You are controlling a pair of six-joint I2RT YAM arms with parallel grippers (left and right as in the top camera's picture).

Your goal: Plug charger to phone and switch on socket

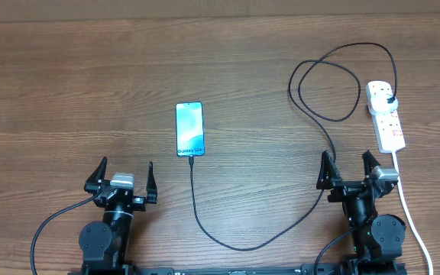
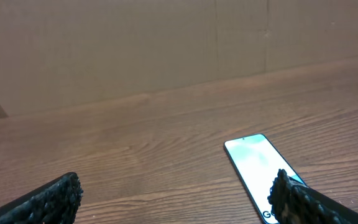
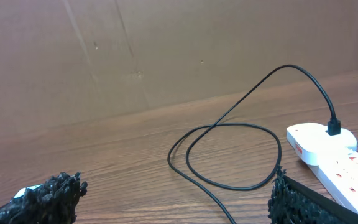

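The phone (image 1: 190, 128) lies flat mid-table with its blue screen lit, and shows again as the phone (image 2: 253, 162) ahead and to the right in the left wrist view. The charger (image 1: 235, 246), a thin black cable, meets the phone's near edge, curves toward me, then loops up to its plug (image 1: 390, 99) in the white socket (image 1: 388, 126) at far right. My left gripper (image 1: 126, 169) stands open near-left of the phone, holding nothing. My right gripper (image 1: 347, 162) is open, and the charger (image 3: 229, 155) runs on the table below its left finger.
The socket's thick white cord (image 1: 411, 214) trails toward me just right of the right arm. A plain brown wall (image 2: 166, 43) stands behind the wooden table (image 1: 67, 92).
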